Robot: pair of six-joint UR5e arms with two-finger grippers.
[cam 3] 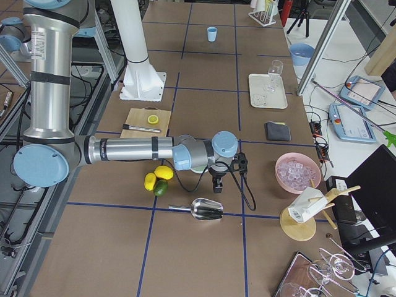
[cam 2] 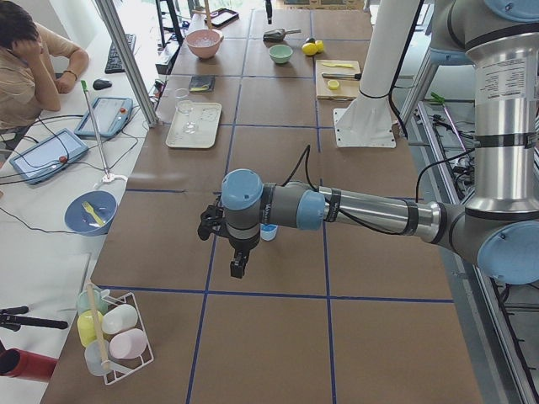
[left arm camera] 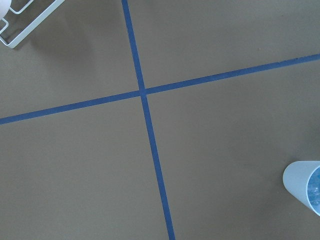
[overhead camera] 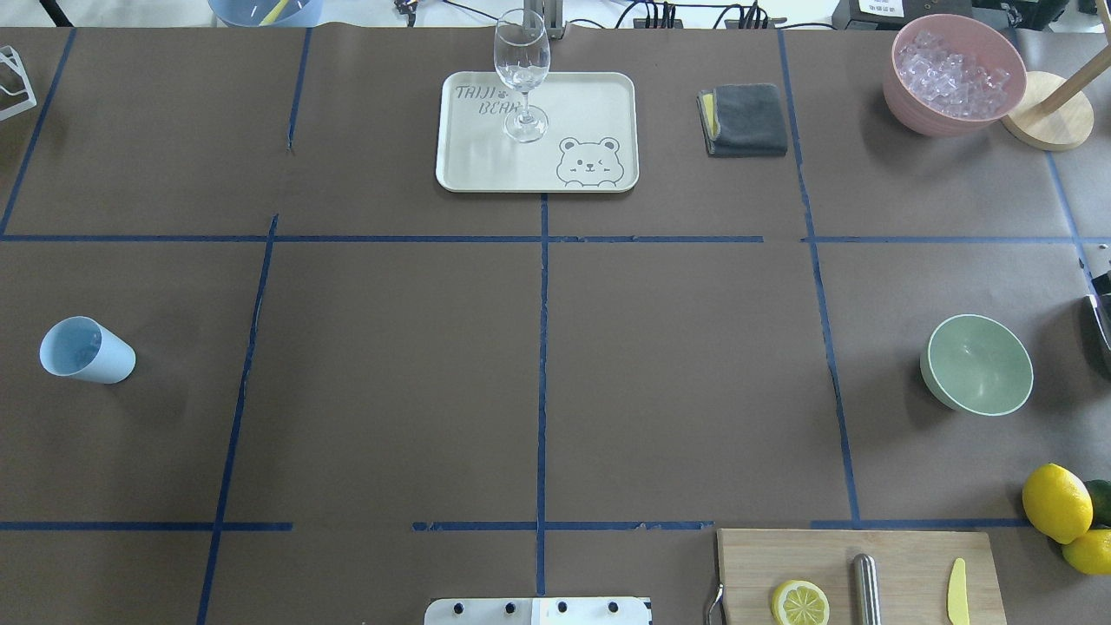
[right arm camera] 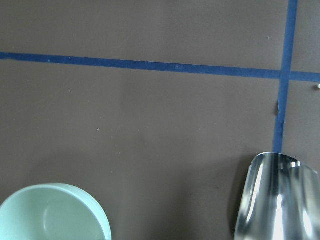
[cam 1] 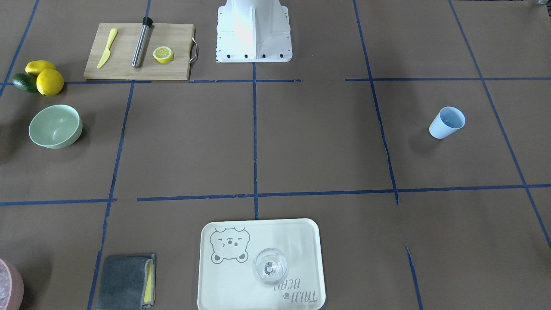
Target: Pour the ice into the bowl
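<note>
Well, my right claw (cam 3: 216, 184) hangs near the green bowl (overhead camera: 979, 365) on the right of the desk (overhead camera: 677, 391). The ice (overhead camera: 953, 69) sits in the pink tub (overhead camera: 903, 91) at the far right corner. Whether either claw is apart, I cannot tell. My left claw (cam 2: 238, 268) is well away.
</note>
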